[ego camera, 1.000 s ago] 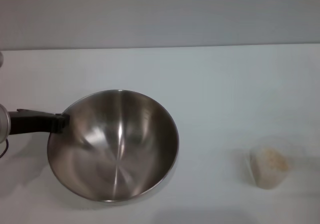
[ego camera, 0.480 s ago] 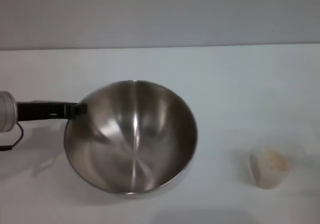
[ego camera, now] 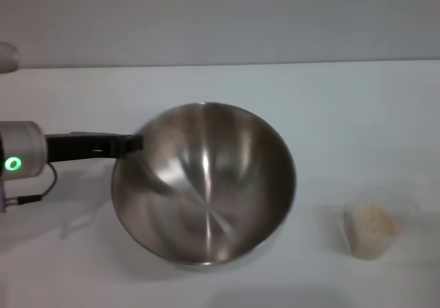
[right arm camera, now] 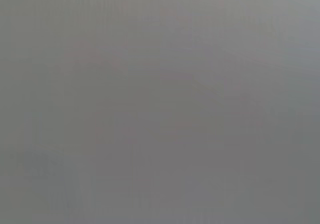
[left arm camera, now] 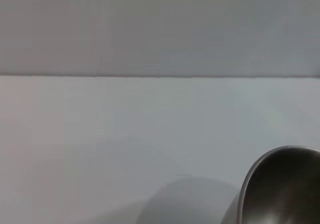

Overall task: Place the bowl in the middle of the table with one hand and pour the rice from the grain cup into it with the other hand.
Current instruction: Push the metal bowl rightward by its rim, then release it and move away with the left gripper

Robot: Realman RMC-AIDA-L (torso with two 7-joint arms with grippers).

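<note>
The large steel bowl (ego camera: 204, 182) is left of the middle of the white table (ego camera: 330, 108), tilted, its left side raised. My left gripper (ego camera: 135, 144) reaches in from the left and is shut on the bowl's left rim. A part of the bowl's rim (left arm camera: 280, 184) shows in the left wrist view. The clear grain cup (ego camera: 372, 228) stands at the front right with rice (ego camera: 375, 218) inside. My right gripper is out of view; its wrist view shows only plain grey.
A grey wall (ego camera: 220, 19) meets the table's far edge. The left arm's grey wrist with a green light (ego camera: 12, 163) and a cable lies at the left edge.
My left gripper has carried the bowl to the right and a little farther back. The cup has not moved.
</note>
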